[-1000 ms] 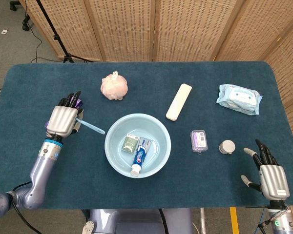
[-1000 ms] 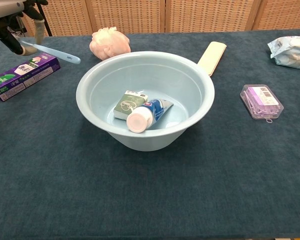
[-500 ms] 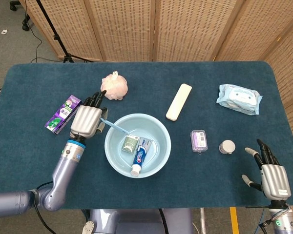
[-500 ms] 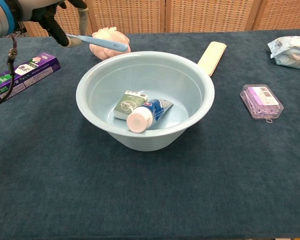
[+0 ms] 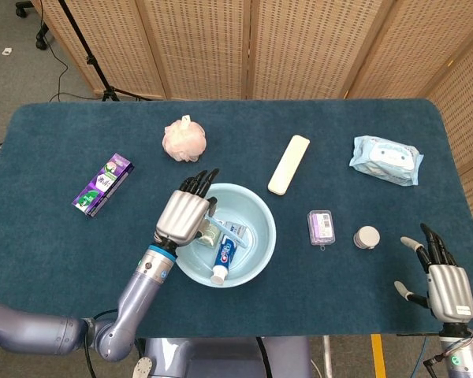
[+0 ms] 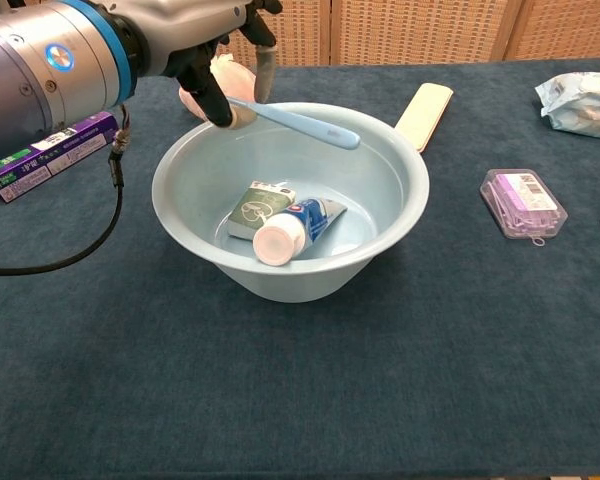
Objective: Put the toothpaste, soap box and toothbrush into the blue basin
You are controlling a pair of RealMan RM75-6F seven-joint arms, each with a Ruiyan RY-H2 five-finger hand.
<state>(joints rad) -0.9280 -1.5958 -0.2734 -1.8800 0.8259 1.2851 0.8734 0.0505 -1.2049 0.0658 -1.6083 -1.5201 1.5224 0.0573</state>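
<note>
Chest view cuts off the left hand [image 6: 215, 50] at the frame top; its fingers clamp the toothbrush [image 6: 298, 120] above the blue basin [image 6: 400, 215], where toothpaste [image 6: 290, 228] and soap box [image 6: 258, 208] lie. Right hand [image 5: 443, 277] hovers with fingers apart above the dark blue worktop [image 5: 47, 244]. Woven screens [image 5: 299, 47] stand behind.

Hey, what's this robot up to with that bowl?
It is gathering wash things into the blue basin. The toothpaste and soap box already lie inside. The left hand holds the toothbrush above the basin, not yet let go. The right hand hovers open above the table's near corner, holding nothing.
</note>
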